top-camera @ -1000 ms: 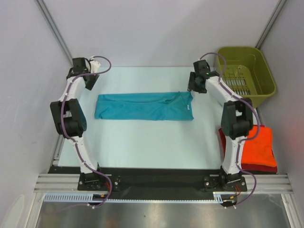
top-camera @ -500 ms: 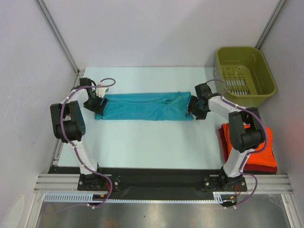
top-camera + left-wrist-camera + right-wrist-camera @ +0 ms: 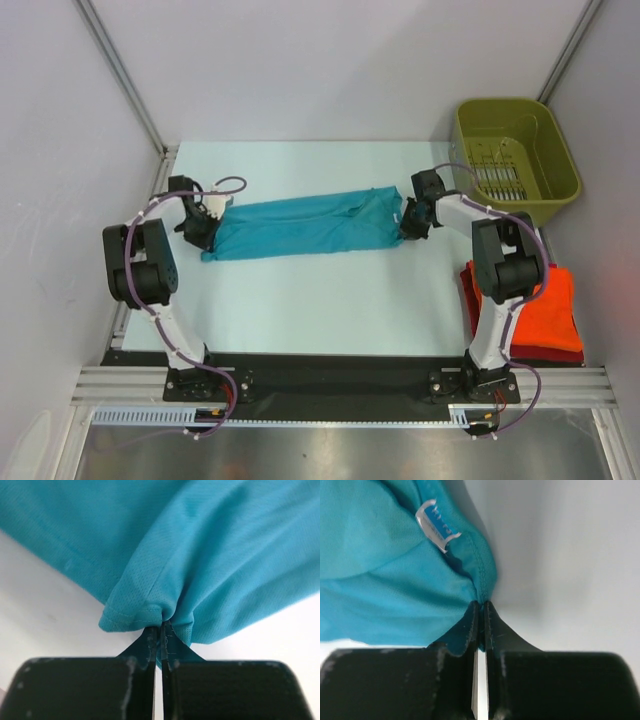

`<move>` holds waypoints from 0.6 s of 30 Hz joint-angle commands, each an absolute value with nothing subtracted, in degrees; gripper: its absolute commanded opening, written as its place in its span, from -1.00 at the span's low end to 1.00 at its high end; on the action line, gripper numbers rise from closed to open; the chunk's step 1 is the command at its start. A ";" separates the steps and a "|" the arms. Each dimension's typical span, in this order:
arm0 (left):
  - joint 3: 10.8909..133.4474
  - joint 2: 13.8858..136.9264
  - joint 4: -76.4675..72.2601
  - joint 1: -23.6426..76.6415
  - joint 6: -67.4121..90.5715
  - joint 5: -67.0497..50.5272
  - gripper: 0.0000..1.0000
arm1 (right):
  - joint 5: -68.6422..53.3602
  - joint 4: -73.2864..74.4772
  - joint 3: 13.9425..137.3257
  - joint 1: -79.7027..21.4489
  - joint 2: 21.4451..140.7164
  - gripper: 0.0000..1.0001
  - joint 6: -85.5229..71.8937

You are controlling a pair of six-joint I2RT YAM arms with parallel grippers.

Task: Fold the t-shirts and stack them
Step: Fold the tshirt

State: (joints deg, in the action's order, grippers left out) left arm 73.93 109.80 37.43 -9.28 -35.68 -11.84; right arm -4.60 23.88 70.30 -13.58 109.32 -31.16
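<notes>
— Two thin pinches, that's what I saw. From above, the left gripper (image 3: 205, 232) was clamped on the left end of the teal short-sleeved cloth t-shirt (image 3: 300, 226) and the right gripper (image 3: 408, 222) on its right end. The shirt lay as a long band across the middle of the pale flat table (image 3: 300, 310).

— And the arms?

— Both were folded low, elbows out to the sides, wrists down at the cloth. The bright orange-red folded t-shirt (image 3: 553, 305) sat on the dark red folded t-shirt (image 3: 530, 352) by the right arm's base. The olive-green plastic bin (image 3: 560, 190) stood beyond them.

— What worried you?

— The left wrist camera showed it. The jaws were shut tight on only the hem, with the cloth puckered above them. If the arms lifted or pulled apart, I judged the hem could slide out and the fold would land crooked.

— And the right wrist camera?

— Much the same. The fingers had closed on a sliver of stitched edge just below the small white sewn-in label (image 3: 436, 524). With so little cloth held, a hard tug looked likely to free that end too.
</notes>
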 commanded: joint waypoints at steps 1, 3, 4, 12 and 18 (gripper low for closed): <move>67.34 105.66 50.17 -8.70 -41.46 -17.82 -1.00 | -2.64 22.59 79.76 -11.87 114.51 -1.00 -25.59; 63.13 104.33 56.67 -6.52 -45.59 -20.29 -0.99 | -2.90 22.94 85.23 -11.86 119.60 -1.00 -22.34; 61.45 102.85 58.69 -5.29 -49.79 -21.35 -0.93 | -3.42 23.37 91.17 -11.87 121.71 -1.00 -21.54; 53.68 91.76 70.30 12.47 -61.60 -35.90 1.00 | -5.36 29.35 122.67 -13.18 141.40 -0.96 -21.53; 68.78 87.90 74.28 3.47 -59.96 -38.16 0.99 | -3.96 30.24 137.62 -14.15 150.46 -0.92 -25.75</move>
